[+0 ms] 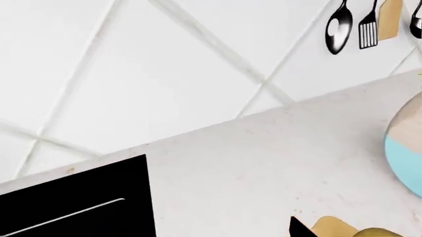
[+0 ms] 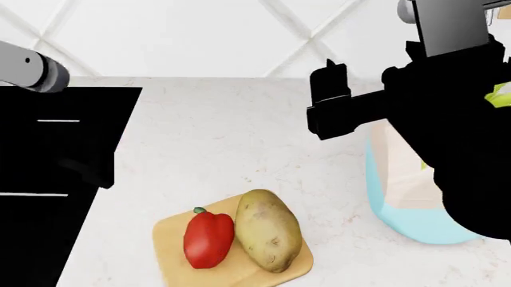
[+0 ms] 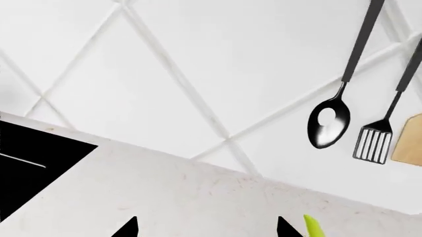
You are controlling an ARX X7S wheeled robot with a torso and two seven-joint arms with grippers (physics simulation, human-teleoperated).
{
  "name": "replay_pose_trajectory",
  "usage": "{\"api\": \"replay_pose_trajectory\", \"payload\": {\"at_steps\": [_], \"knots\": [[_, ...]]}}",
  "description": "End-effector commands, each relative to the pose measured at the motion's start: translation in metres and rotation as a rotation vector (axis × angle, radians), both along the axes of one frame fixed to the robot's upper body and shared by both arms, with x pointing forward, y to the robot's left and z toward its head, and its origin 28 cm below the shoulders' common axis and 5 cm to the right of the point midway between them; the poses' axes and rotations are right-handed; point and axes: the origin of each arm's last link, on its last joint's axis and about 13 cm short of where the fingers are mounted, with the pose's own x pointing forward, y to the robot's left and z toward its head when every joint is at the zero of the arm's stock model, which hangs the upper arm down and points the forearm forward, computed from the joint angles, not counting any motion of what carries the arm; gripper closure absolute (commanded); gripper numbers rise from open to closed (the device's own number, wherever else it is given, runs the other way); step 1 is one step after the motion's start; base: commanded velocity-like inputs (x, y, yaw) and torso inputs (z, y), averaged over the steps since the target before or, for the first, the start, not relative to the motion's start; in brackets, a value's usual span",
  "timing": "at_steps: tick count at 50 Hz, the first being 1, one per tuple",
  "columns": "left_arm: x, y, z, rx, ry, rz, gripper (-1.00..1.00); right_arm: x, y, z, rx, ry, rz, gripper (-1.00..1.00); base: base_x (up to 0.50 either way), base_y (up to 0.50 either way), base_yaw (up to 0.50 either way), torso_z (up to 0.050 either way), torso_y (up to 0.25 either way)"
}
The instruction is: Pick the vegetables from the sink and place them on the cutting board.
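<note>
In the head view the red bell pepper [image 2: 209, 239] and the tan speckled potato [image 2: 268, 230] lie side by side, touching, on the small wooden cutting board [image 2: 172, 230]. A corner of the board also shows in the left wrist view [image 1: 333, 228]. The sink is partly in view. My right gripper [image 3: 207, 231] is open and empty, above the counter, facing the tiled wall; its black arm [image 2: 447, 119] fills the head view's right side. My left gripper [image 1: 211, 233] holds nothing; only one black fingertip [image 1: 298, 228] shows clearly, far off centre. Its grey arm [image 2: 32, 72] enters at upper left.
A black cooktop [image 2: 48, 149] lies flush in the counter on the left, also in the left wrist view [image 1: 79, 202]. The pale blue and tan round sink [image 2: 407, 215] sits right of the board. Black utensils [image 3: 329, 123] hang on the white tiled wall.
</note>
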Motion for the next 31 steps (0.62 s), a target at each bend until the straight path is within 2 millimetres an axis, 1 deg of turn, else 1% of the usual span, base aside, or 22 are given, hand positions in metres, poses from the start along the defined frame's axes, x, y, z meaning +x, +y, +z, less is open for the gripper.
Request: {"api": "replay_pose_trajectory", "payload": {"at_steps": [1, 3, 4, 8, 11, 13, 15, 16, 17, 18, 21, 25, 27, 31], "knots": [[0.016, -0.003, 0.04, -0.025, -0.076, 0.03, -1.0, -0.009, -0.004, 0.016, 0.028, -0.082, -0.011, -1.0, 0.0, 0.0, 0.0, 0.0, 0.0], [0.015, -0.002, 0.045, -0.011, -0.081, 0.024, -1.0, -0.01, -0.006, 0.023, 0.023, -0.086, -0.009, -1.0, 0.0, 0.0, 0.0, 0.0, 0.0], [0.014, -0.002, 0.05, -0.009, -0.088, 0.025, -1.0, -0.01, -0.006, 0.031, 0.033, -0.095, -0.008, -1.0, 0.0, 0.0, 0.0, 0.0, 0.0], [0.01, -0.002, 0.07, -0.03, -0.099, 0.008, -1.0, -0.009, -0.006, 0.049, 0.034, -0.119, -0.01, -1.0, 0.0, 0.0, 0.0, 0.0, 0.0], [0.012, -0.009, 0.076, -0.016, -0.087, -0.023, -1.0, -0.005, -0.007, 0.057, 0.059, -0.148, -0.024, -1.0, 0.0, 0.0, 0.0, 0.0, 0.0], [0.013, -0.011, 0.086, -0.021, -0.092, -0.031, -1.0, -0.003, -0.007, 0.061, 0.066, -0.149, -0.027, -1.0, 0.0, 0.0, 0.0, 0.0, 0.0], [0.013, -0.012, 0.097, -0.013, -0.094, -0.037, -1.0, -0.005, -0.006, 0.072, 0.065, -0.143, -0.015, -1.0, 0.0, 0.0, 0.0, 0.0, 0.0], [0.012, -0.01, 0.104, -0.012, -0.097, -0.037, -1.0, -0.006, -0.006, 0.081, 0.068, -0.152, -0.012, -1.0, 0.0, 0.0, 0.0, 0.0, 0.0], [0.012, -0.01, 0.107, -0.017, -0.099, -0.034, -1.0, -0.007, -0.006, 0.084, 0.062, -0.156, -0.012, -1.0, 0.0, 0.0, 0.0, 0.0, 0.0], [0.012, -0.01, 0.114, -0.018, -0.108, -0.026, -1.0, -0.009, -0.007, 0.094, 0.061, -0.163, -0.01, -1.0, 0.0, 0.0, 0.0, 0.0, 0.0], [0.006, -0.009, 0.125, 0.002, -0.12, -0.02, -1.0, -0.012, -0.008, 0.109, 0.049, -0.171, -0.002, -1.0, 0.0, 0.0, 0.0, 0.0, 0.0], [0.0, -0.008, 0.145, 0.003, -0.133, -0.019, -1.0, -0.016, -0.008, 0.122, 0.032, -0.164, 0.004, -1.0, 0.0, 0.0, 0.0, 0.0, 0.0], [0.002, -0.008, 0.151, 0.0, -0.146, 0.002, -1.0, -0.018, -0.008, 0.126, 0.037, -0.167, 0.008, -1.0, 0.0, 0.0, 0.0, 0.0, 0.0], [0.006, -0.007, 0.17, -0.032, -0.142, -0.012, -1.0, -0.028, -0.006, 0.147, 0.037, -0.194, 0.021, -1.0, 0.0, 0.0, 0.0, 0.0, 0.0]]}}
